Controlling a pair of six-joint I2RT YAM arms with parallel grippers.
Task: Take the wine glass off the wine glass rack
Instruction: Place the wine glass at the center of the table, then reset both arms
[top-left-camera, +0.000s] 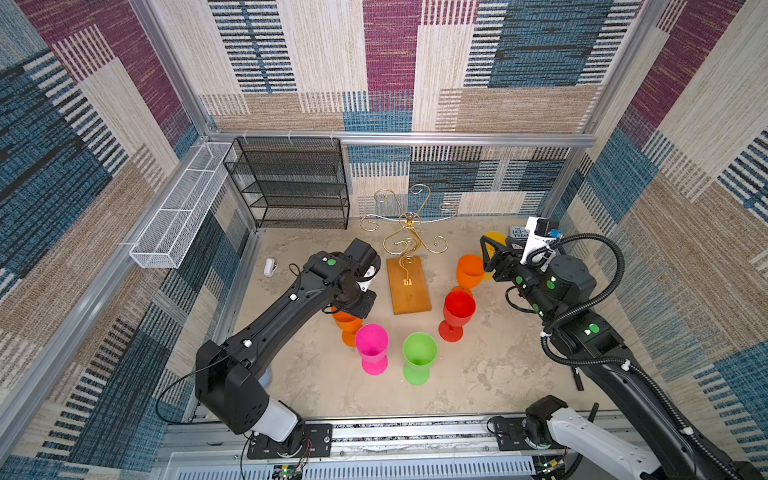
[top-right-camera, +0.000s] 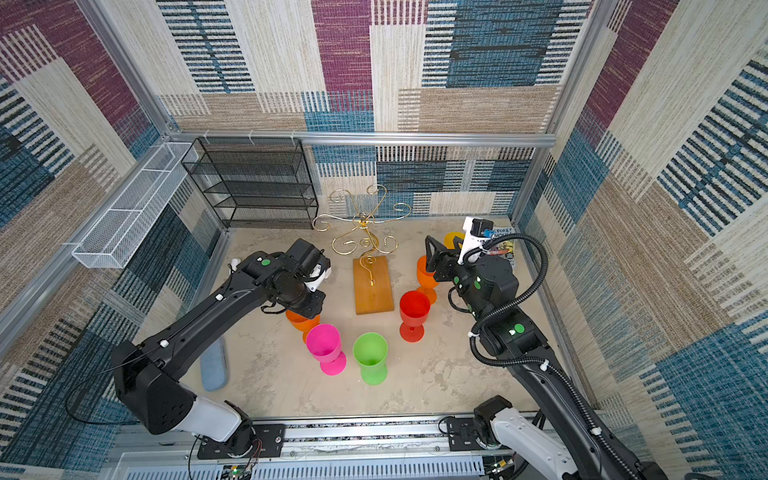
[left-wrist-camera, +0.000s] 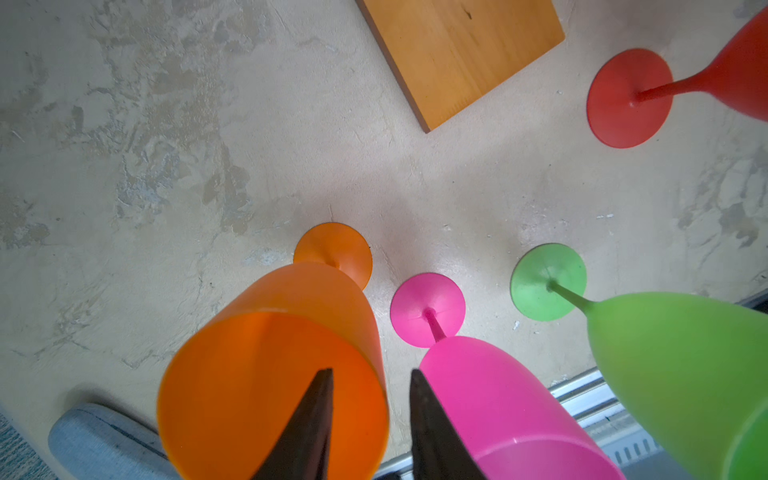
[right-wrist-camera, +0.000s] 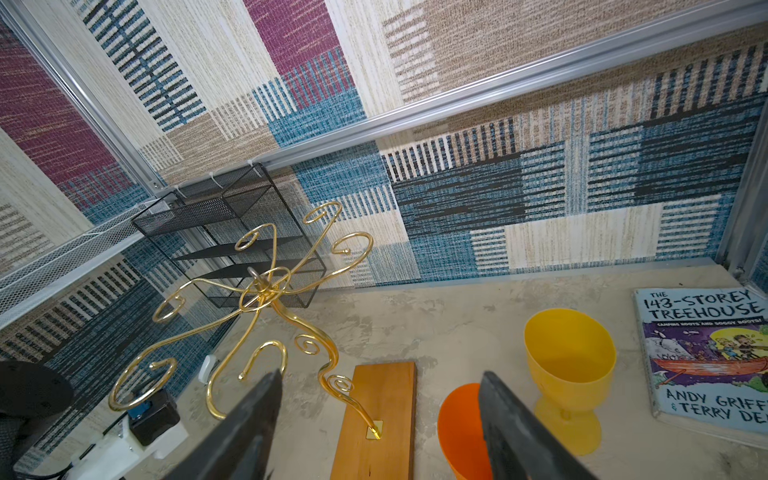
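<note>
The left gripper (left-wrist-camera: 371, 372) straddles the rim of the orange glass (left-wrist-camera: 249, 374), jaws partly open, gripping nothing; the right gripper (right-wrist-camera: 380, 374) gapes empty. The glass stands on the table (left-wrist-camera: 124, 124) just beside the pink glass (left-wrist-camera: 478, 395), off the bare rack (top-left-camera: 409, 232). A slanted lift could snag the rim, toppling both glasses.

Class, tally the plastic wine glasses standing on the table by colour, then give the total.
Orange glasses: 2
Pink glass: 1
Green glass: 1
Red glass: 1
Yellow glass: 1
Total: 6
</note>
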